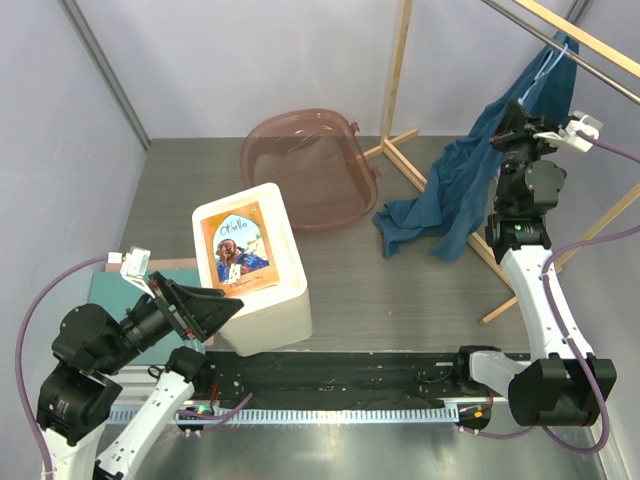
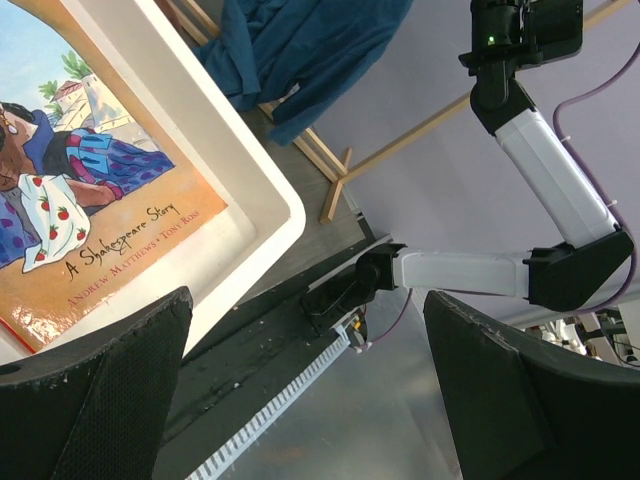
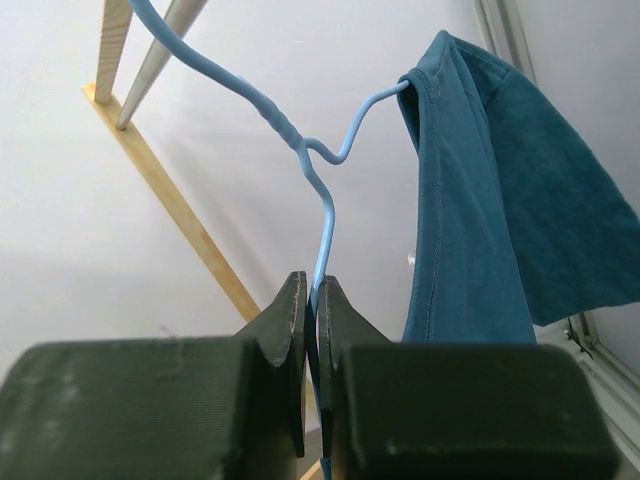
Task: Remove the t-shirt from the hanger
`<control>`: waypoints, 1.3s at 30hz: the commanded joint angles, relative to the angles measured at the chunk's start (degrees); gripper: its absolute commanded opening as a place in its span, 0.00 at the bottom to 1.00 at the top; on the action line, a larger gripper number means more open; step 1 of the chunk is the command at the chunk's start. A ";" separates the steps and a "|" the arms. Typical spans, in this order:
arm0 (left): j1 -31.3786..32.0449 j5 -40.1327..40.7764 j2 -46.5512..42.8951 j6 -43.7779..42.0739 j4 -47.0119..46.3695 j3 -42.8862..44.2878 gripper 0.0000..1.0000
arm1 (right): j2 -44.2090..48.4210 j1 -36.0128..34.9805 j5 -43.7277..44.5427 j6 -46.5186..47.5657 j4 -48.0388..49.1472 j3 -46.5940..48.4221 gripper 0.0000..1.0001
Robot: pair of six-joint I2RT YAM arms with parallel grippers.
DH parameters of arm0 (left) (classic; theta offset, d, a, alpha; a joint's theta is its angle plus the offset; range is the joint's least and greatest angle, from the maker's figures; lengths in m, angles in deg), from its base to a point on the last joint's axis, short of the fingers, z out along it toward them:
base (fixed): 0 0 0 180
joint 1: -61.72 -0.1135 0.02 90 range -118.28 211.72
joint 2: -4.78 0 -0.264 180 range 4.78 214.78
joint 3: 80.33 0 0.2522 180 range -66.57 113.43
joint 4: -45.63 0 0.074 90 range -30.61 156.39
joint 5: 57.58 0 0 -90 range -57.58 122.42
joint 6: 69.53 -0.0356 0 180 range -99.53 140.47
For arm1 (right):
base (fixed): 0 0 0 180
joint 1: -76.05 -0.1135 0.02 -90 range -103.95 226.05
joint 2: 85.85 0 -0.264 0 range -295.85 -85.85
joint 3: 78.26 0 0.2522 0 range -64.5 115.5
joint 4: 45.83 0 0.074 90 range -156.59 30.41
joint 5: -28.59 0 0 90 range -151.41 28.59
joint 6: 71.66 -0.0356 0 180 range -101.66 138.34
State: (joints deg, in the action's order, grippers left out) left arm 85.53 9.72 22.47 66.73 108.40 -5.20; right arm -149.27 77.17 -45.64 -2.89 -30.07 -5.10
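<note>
The dark teal t-shirt (image 1: 452, 185) hangs by one shoulder from the light-blue wire hanger (image 1: 547, 62) at the top right, and its lower end is bunched on the table. In the right wrist view the shirt (image 3: 490, 220) drapes over one hanger arm. My right gripper (image 3: 312, 292) is shut on the other wire of the hanger (image 3: 285, 130) just below its twisted neck. It also shows in the top view (image 1: 520, 118), beside the shirt. My left gripper (image 1: 215, 310) is open and empty next to the white box. It is far from the shirt (image 2: 300, 45).
A white box (image 1: 262, 300) holding a picture book stands left of centre. A brownish translucent basin (image 1: 310, 165) lies behind it. Pale wooden rack poles (image 1: 396, 75) and a grey rail (image 1: 600, 75) frame the right side. A green mat (image 1: 105, 290) lies at the left.
</note>
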 commanded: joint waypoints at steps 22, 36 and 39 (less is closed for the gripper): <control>-0.43 -4.36 1.29 1.81 -5.59 -2.47 0.96 | 2.50 -0.60 -14.98 -4.60 3.47 2.29 0.01; 3.24 -13.09 25.88 9.38 -33.44 5.07 0.80 | 13.84 -0.86 -25.95 -17.95 -34.34 3.89 0.01; 12.89 -5.47 33.44 6.14 -35.57 9.64 0.79 | 14.29 -0.86 -27.89 -22.35 -37.76 4.23 0.01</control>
State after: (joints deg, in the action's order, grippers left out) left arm 89.40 -0.79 49.77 74.49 84.21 -3.13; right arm -136.61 76.58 -67.37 -17.16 -63.23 -3.20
